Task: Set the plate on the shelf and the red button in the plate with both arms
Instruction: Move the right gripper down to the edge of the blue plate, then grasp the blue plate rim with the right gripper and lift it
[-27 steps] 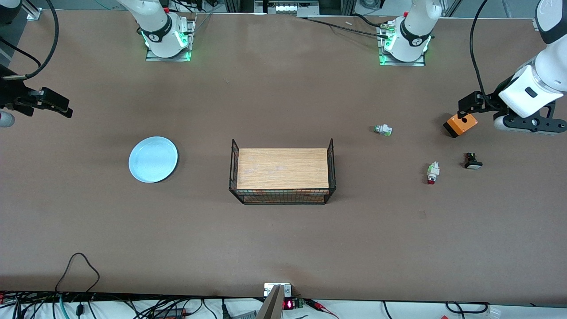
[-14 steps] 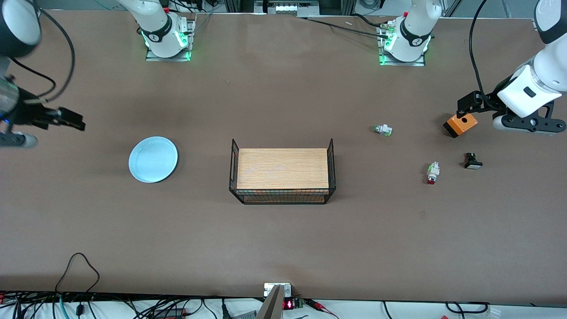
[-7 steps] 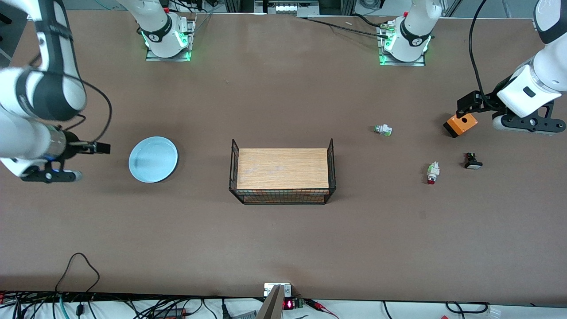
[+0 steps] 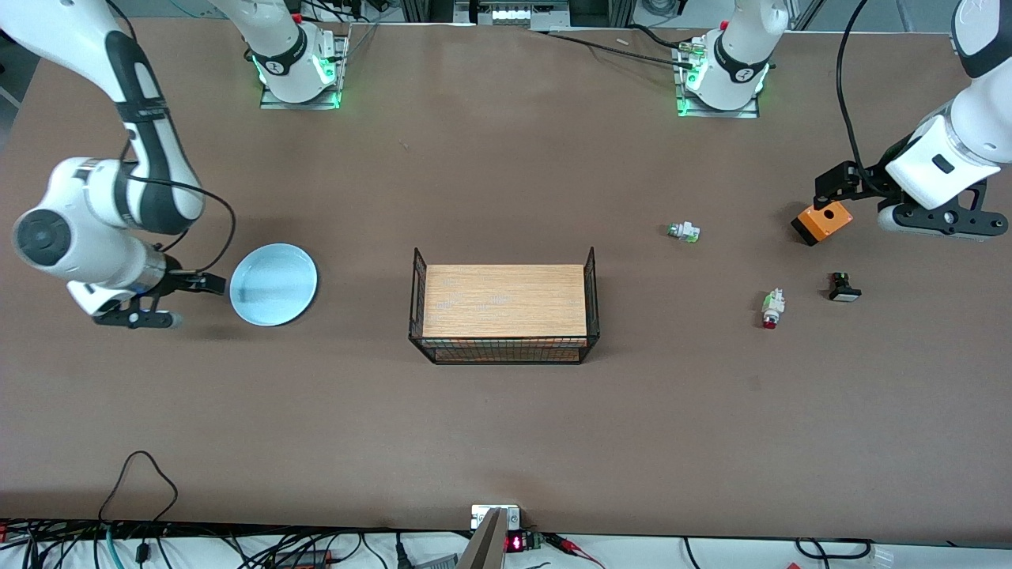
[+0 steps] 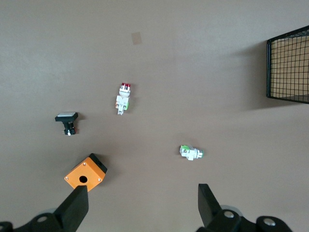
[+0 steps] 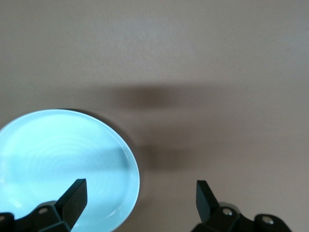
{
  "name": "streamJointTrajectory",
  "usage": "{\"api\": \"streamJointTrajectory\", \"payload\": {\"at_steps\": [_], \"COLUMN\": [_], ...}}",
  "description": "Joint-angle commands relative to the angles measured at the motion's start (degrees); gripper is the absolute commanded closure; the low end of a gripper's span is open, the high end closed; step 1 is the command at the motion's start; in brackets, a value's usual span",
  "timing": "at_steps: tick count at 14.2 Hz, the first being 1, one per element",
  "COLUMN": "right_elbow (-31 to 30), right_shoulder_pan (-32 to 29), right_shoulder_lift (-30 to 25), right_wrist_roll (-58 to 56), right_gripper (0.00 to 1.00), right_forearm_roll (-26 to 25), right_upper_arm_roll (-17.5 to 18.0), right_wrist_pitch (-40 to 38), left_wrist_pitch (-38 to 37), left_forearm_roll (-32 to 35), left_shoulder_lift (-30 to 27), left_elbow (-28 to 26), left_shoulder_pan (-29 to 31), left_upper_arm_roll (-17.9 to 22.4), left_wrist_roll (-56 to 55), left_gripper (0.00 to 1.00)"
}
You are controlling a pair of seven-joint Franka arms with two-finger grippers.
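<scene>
The pale blue plate (image 4: pixel 273 284) lies flat on the table toward the right arm's end. My right gripper (image 4: pixel 212 283) is open and empty, low beside the plate's rim on the side away from the basket. In the right wrist view the plate (image 6: pixel 63 164) has its rim between the open fingers of the right gripper (image 6: pixel 140 200). The red button (image 4: pixel 771 308) lies on its side toward the left arm's end and also shows in the left wrist view (image 5: pixel 123 98). My left gripper (image 4: pixel 830 190) (image 5: pixel 140 205) is open and empty, up over the orange box (image 4: pixel 822 221).
A black wire basket (image 4: pixel 503 312) with a wooden board inside stands mid-table. A white part with a green cap (image 4: pixel 684 231), a black part with a white cap (image 4: pixel 843 288) and the orange box (image 5: pixel 86 172) lie around the red button.
My right arm has swung in from the table's end and come down beside the plate's rim. The left arm has hardly moved. No object has moved.
</scene>
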Motion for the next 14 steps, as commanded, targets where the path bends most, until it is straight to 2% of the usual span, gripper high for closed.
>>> {"api": "streamJointTrajectory", "payload": {"at_steps": [1, 4, 5, 6, 8, 10, 14], "right_elbow": [-9.7, -11.2, -11.4, -11.4, -11.4, -11.2, -11.2], "right_shoulder_pan": [-0.8, -0.9, -0.9, -0.9, -0.9, -0.9, -0.8], "right_shoulder_lift": [-1.6, 1.1, 1.8, 1.7, 1.3, 1.2, 1.1], "right_wrist_roll": [-0.1, -0.4, -0.5, -1.3, -3.5, -3.4, -3.5], "right_gripper": [0.00, 0.01, 0.13, 0.33, 0.80, 0.99, 1.00], "right_forearm_roll": [-0.8, -0.8, -0.9, -0.9, -0.9, -0.8, -0.8], "right_upper_arm_roll": [0.6, 0.6, 0.6, 0.6, 0.6, 0.6, 0.6], "right_wrist_pitch": [11.9, 14.6, 14.7, 14.4, 13.3, 12.4, 11.7], "left_wrist_pitch": [-1.8, -1.8, -1.8, -1.7, -1.4, -1.4, -1.4], "left_forearm_roll": [-0.2, -0.2, -0.2, -0.2, -0.2, -0.1, -0.2], "left_shoulder_lift": [-0.4, -0.5, -0.5, -0.4, -0.2, -0.2, -0.2], "left_elbow": [0.8, 0.8, 0.7, 0.8, 0.8, 0.8, 0.8], "left_shoulder_pan": [0.2, 0.2, 0.2, 0.2, 0.0, -0.3, -0.3], "left_upper_arm_roll": [-0.3, -0.4, -0.4, -0.4, -0.4, -0.4, -0.5], "left_wrist_roll": [-0.2, -0.2, -0.2, -0.2, -0.2, -0.3, -0.2], "left_gripper": [0.00, 0.00, 0.00, 0.00, 0.00, 0.00, 0.00]}}
